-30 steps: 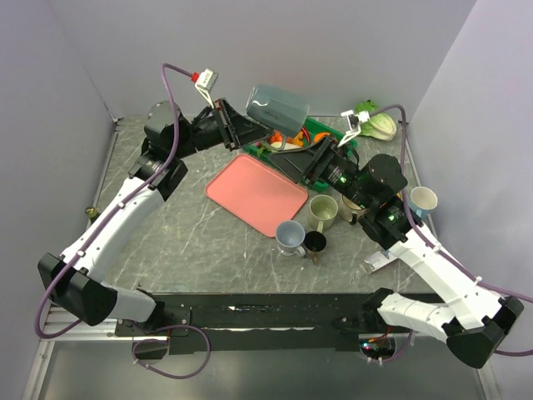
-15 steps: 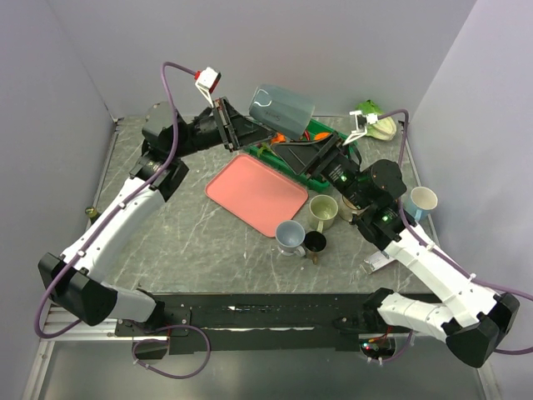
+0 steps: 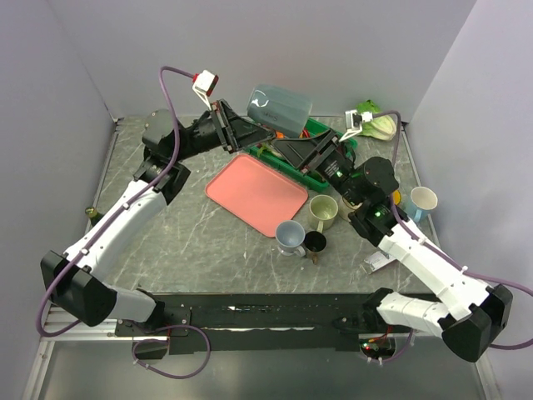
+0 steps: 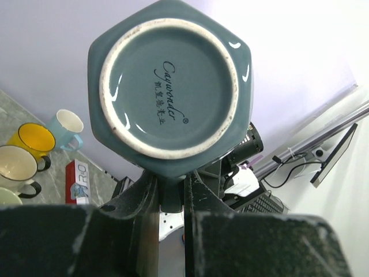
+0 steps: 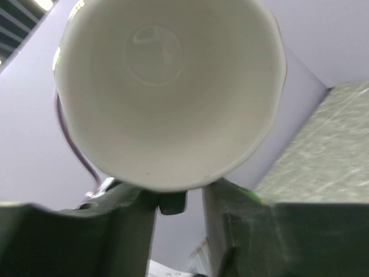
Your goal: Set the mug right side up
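Observation:
A grey-blue hexagonal mug hangs in the air over the back of the table, lying on its side. My left gripper is shut on its handle; in the left wrist view the mug's base faces the camera and the handle sits pinched in the left gripper. My right gripper has come in from the mug's mouth side. In the right wrist view the white inside of the mug fills the frame, and the handle lies inside the right gripper, against one finger with a gap to the other.
A pink tray lies under the mug, with a green crate behind it. Several other mugs stand at the right front, a pale blue one near the right wall. A cabbage sits in the back right corner.
My right gripper has risen and moved left to the mug, and its jaws have narrowed round the handle. The left gripper has kept its hold and lifted the mug slightly.

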Available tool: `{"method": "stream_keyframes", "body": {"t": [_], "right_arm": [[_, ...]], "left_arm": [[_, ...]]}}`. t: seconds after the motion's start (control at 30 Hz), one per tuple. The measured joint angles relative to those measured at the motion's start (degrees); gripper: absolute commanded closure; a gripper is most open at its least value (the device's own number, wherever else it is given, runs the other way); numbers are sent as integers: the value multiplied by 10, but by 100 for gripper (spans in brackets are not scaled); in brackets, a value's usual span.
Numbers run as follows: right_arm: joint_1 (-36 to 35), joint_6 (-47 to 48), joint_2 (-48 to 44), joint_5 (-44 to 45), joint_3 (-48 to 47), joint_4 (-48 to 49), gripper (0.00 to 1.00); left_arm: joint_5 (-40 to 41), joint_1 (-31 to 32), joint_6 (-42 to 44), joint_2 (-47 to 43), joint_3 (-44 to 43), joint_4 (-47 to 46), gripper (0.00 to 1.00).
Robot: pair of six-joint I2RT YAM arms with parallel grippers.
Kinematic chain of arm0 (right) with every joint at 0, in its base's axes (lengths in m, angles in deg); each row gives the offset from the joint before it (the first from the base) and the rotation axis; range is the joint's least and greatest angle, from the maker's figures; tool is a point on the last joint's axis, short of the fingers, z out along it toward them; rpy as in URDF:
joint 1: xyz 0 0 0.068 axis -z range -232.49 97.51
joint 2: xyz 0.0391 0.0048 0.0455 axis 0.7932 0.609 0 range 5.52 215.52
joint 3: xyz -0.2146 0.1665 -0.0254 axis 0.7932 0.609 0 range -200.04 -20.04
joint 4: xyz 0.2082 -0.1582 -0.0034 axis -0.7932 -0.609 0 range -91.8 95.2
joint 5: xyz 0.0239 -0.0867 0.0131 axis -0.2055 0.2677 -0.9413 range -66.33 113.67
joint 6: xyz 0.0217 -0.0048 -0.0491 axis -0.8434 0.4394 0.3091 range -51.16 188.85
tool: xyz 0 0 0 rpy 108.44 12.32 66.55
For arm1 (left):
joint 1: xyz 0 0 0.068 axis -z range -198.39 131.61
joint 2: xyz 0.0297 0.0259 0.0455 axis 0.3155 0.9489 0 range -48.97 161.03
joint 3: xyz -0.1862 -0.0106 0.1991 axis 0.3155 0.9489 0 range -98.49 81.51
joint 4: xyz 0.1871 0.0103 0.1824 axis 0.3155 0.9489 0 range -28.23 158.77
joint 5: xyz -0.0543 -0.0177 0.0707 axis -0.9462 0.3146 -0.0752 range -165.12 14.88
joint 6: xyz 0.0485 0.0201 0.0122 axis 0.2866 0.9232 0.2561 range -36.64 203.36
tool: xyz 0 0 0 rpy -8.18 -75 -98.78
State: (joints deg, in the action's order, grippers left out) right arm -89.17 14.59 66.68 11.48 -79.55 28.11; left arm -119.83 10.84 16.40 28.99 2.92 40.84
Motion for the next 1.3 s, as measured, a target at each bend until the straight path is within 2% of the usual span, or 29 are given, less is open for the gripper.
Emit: {"method": "stream_keyframes", "body": {"t": [0.1,0.17,0.2,0.23,0.33,0.4,0.5,0.53,0.73,0.93,1.13,1.3], "right_arm": [[0,-27,7,-1,4,19,75],[1,-38,8,-2,12,31,95],[2,-43,8,-2,16,38,100],[4,-48,8,-5,19,44,100],[6,-53,8,-8,19,45,100],[6,-57,7,-7,19,44,100],[10,-57,3,5,32,22,100],[11,-57,1,8,37,13,100],[25,-24,-35,38,40,-86,100],[49,55,-103,106,21,-249,100],[59,168,-130,195,-96,-472,100],[60,210,-142,268,-175,-650,100]], "left_arm": [[7,-2,-9,0,21,-40,99],[9,-2,-16,-1,34,-63,99],[10,-2,-19,-1,38,-69,99],[11,-2,-29,-1,42,-76,98],[12,-2,-29,-1,43,-79,51],[8,-1,-11,-2,43,-74,24],[2,8,29,-10,40,-40,1],[2,9,43,-12,38,-24,3],[33,14,158,-13,6,126,4],[143,15,282,-25,-37,267,4],[238,15,342,-35,-40,340,4],[282,15,367,-35,-41,367,4]]}}
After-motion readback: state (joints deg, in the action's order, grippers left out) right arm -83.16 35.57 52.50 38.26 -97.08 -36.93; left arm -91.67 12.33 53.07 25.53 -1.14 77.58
